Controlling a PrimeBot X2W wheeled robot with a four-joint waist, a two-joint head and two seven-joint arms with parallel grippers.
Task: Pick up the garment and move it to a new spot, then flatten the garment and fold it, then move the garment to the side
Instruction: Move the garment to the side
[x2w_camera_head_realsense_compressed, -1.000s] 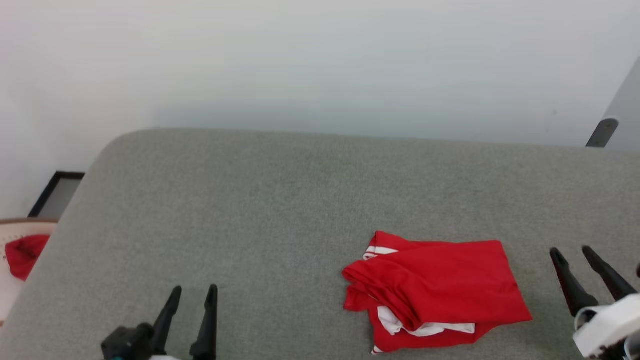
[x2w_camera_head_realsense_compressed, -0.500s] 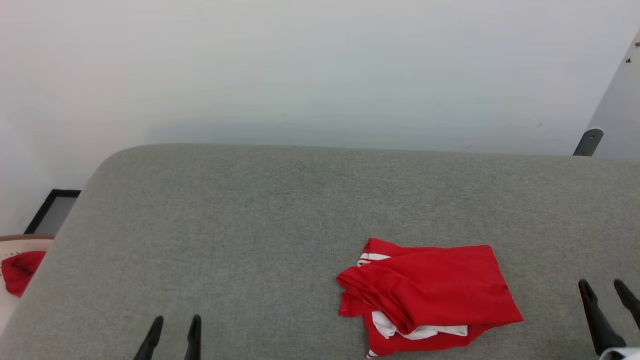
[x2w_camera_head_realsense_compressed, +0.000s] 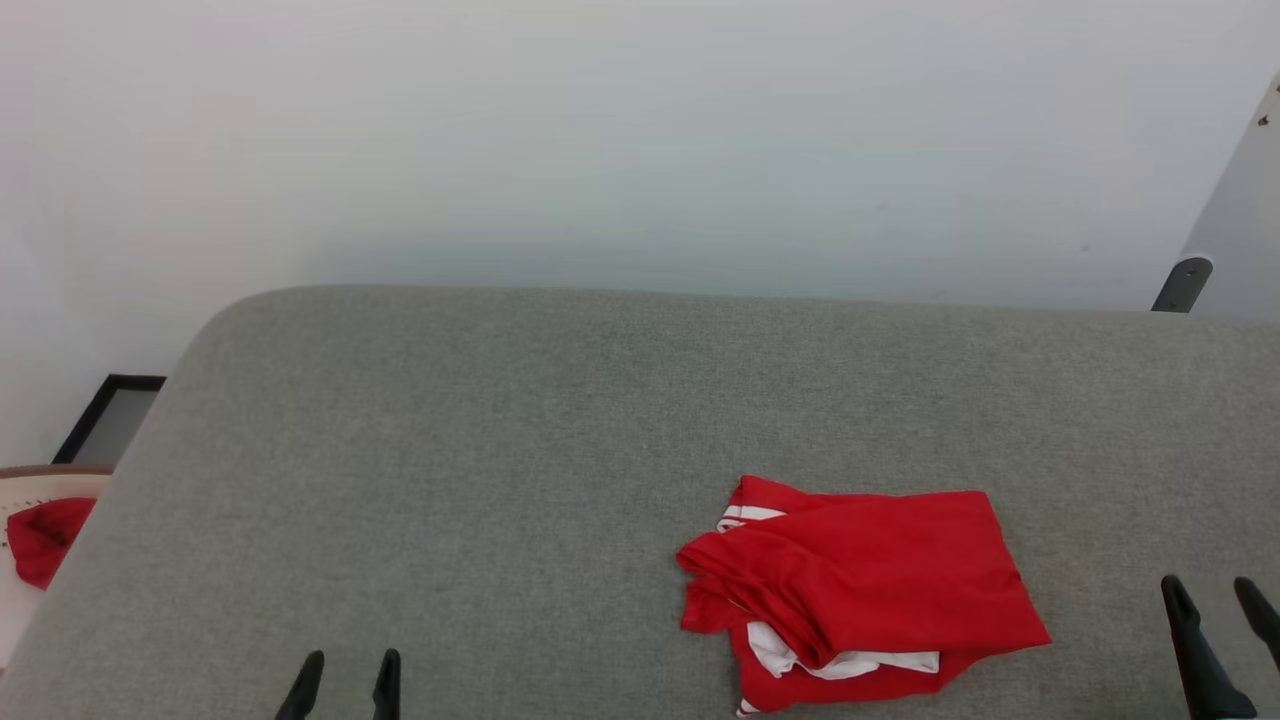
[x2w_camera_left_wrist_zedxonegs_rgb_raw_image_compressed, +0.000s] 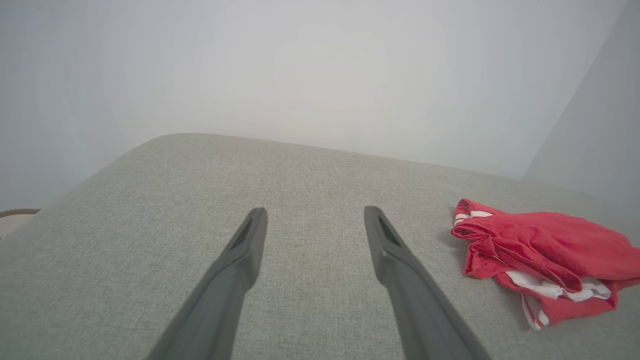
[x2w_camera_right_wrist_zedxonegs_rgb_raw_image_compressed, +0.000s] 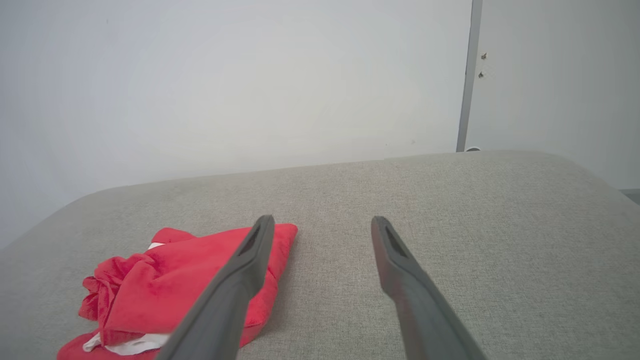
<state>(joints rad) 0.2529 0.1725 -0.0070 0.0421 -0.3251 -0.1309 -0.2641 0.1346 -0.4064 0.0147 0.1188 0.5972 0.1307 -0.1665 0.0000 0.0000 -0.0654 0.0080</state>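
Left pincer (x2w_camera_head_realsense_compressed: 348, 656) and right pincer (x2w_camera_head_realsense_compressed: 1208, 584): both wide, empty; shirt (x2w_camera_head_realsense_compressed: 870, 580) lies bunched on grey cushion (x2w_camera_head_realsense_compressed: 500, 450), nearer the right, which would best pinch a thick fold, not one loose layer.

We can read no text, label, brand, number or sign in any view. The garment (x2w_camera_head_realsense_compressed: 890, 570) carries only thin red-and-white stripes on the white bands at its 10 o'clock and lower-left corners in the head view, and these form no letters.
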